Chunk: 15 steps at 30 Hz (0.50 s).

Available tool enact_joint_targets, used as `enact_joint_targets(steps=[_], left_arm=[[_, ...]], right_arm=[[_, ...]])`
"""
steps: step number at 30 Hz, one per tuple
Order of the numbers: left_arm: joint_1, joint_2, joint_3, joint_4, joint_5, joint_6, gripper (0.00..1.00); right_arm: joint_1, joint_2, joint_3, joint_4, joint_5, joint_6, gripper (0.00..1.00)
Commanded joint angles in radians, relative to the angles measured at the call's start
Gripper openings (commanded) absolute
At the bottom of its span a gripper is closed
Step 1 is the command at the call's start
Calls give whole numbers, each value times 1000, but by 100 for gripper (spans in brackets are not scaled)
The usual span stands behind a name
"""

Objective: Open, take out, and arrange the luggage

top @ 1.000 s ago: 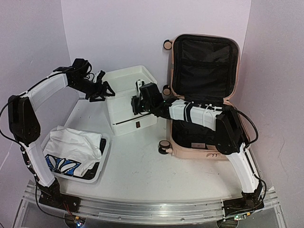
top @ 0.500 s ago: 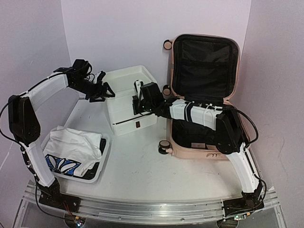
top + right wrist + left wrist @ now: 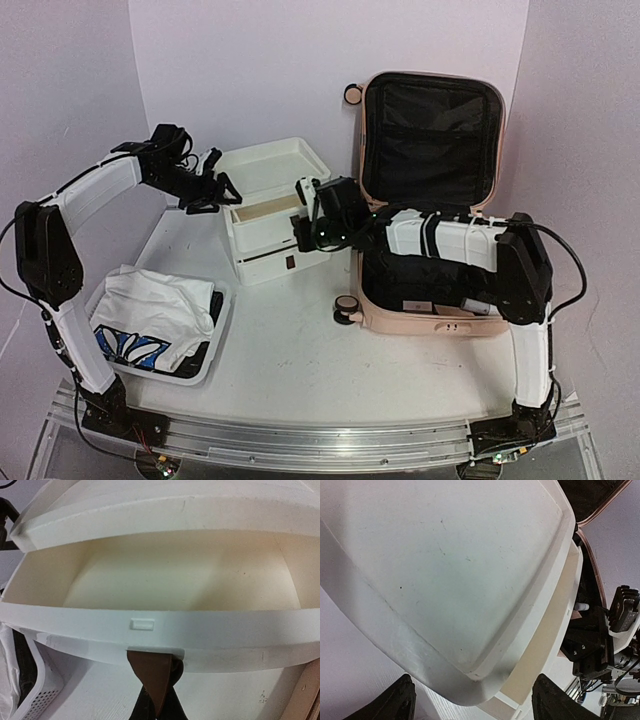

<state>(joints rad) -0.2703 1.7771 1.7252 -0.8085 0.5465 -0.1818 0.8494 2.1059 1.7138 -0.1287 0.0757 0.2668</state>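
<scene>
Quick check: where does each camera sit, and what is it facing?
Top external: above, behind the bases, looking down on table, both arms, luggage, drawer unit.
Left wrist: on the left gripper, facing the unit's top; open fingertips show.
Right wrist: on the right gripper, facing the open drawer; shut on its brown tab.
Shared: all show the drawer unit.

Right arm (image 3: 440,240) covers luggage (image 3: 415,322) lower shell; pale item (image 3: 481,305) inside, maybe label, indistinct.

White drawer unit (image 3: 285,258) centre, top drawer (image 3: 268,208) part open, brown tab (image 3: 152,672); perforated basket (image 3: 218,335) front-left w/ white cloth (image 3: 160,300).
</scene>
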Motion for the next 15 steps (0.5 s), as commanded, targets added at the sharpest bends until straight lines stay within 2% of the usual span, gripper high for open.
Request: enact_joint_targets(steps=[1,8,9,13,15], left_arm=[[-4,-77,-4,45,-16,25,81],[-3,-86,-11,53,-26,31,82],[-3,-85,-13,55,-33,33,82],[-3,-82,-15,57,-26,30,82],[-5,-84,-20,60,-32,34,82]], right_arm=[[2,-154,-71,-12,-65,45,0],[2,-290,-212,-65,-68,90,0],[2,-302,-220,-74,-68,96,2],[2,-323,-221,-90,-104,97,23],[1,-336,-212,-124,-104,95,37]])
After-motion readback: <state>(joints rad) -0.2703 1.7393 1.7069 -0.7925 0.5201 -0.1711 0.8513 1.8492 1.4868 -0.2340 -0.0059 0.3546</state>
